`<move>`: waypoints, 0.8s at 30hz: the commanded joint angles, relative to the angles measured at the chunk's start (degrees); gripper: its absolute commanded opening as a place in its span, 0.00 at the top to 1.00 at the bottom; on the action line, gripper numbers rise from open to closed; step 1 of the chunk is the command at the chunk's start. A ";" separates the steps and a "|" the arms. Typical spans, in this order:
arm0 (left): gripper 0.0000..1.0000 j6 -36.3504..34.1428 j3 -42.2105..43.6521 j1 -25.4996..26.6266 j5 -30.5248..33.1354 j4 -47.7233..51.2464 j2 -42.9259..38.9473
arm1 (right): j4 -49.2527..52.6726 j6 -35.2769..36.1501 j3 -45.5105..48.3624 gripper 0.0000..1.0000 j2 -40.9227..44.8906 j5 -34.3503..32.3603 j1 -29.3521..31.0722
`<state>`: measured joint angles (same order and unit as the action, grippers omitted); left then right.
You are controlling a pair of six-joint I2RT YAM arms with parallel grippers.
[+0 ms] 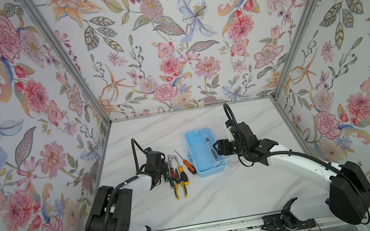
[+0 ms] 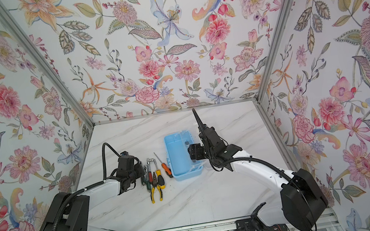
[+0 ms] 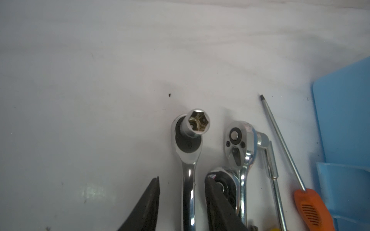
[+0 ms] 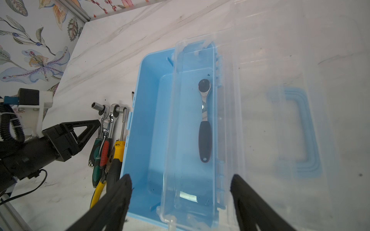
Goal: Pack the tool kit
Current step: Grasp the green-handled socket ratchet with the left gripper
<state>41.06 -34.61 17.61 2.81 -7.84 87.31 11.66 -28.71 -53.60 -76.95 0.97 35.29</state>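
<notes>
Blue toolbox (image 1: 210,172) lies open, black-handled ratchet (image 4: 204,140) inside; loose tools (image 1: 176,172) at its nine o'clock. Left gripper (image 3: 183,177) straddles the socket ratchet (image 3: 188,160), jaws apart, nothing grasped. Right gripper (image 4: 181,200) released above the toolbox. We fear one finger (image 3: 218,200) snagging the neighbouring ratchet (image 3: 240,144), or chrome slipping.

Floral wallpaper (image 1: 166,36) rises on three sides of a white marble-patterned tabletop (image 1: 205,201), with aluminium posts (image 1: 65,59) at its far corners.
</notes>
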 commanded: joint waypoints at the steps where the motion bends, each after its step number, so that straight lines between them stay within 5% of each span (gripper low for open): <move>1: 0.60 -2.35 -2.05 -0.53 1.95 -0.08 1.73 | -0.90 0.81 -1.67 0.21 -0.81 -0.89 -0.13; 24: 0.83 -6.24 -4.65 -0.35 6.93 0.55 10.46 | -3.09 -0.03 -0.63 0.21 -2.37 2.65 -2.37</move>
<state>35.99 -39.03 17.63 9.28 -9.26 95.29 9.10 -28.75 -53.60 -78.81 3.05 33.32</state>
